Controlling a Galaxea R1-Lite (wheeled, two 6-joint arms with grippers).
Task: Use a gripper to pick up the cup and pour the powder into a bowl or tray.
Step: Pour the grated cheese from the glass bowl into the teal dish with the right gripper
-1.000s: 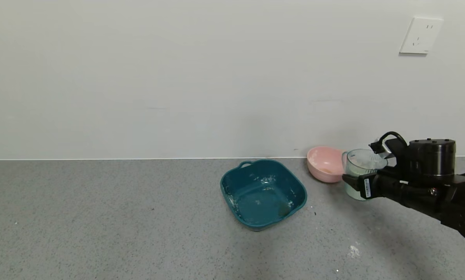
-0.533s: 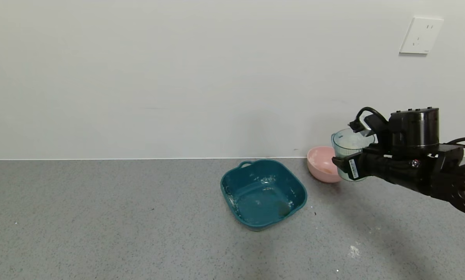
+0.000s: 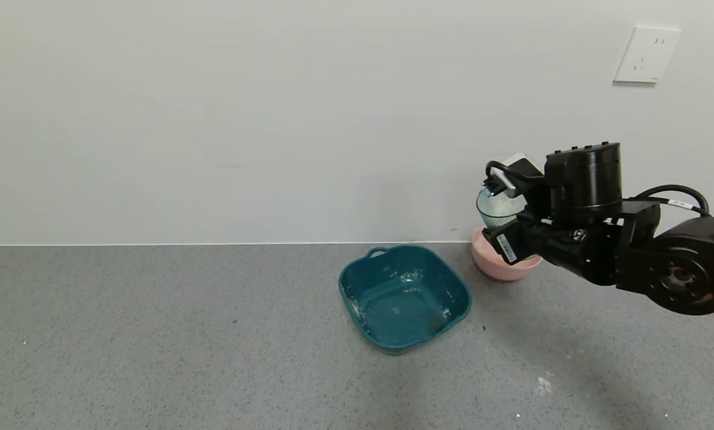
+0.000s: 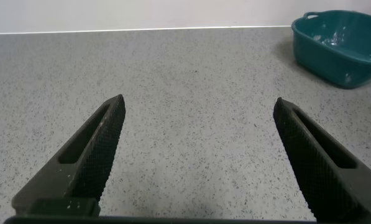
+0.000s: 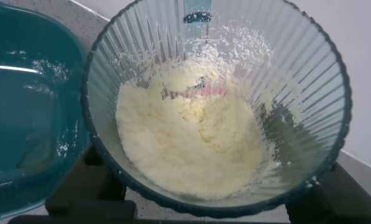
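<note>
My right gripper (image 3: 503,239) is shut on the ribbed translucent cup (image 3: 495,209) and holds it upright in the air above the pink bowl, right of the teal basin (image 3: 404,295). In the right wrist view the cup (image 5: 309,106) fills the picture with cream powder (image 5: 191,146) heaped inside, and the basin (image 5: 30,124) lies beside it with white powder traces. My left gripper (image 4: 197,149) is open and empty over bare counter, with the basin (image 4: 340,46) far off.
A small round pink bowl (image 3: 500,266) sits under the lifted cup by the wall. A spot of spilled powder (image 3: 543,385) lies on the grey counter at the front right. A wall socket (image 3: 646,54) is high on the wall.
My right gripper has lifted the cup off the counter and carried it up and to the left, from beside the pink bowl to above it. The basin has not moved.
</note>
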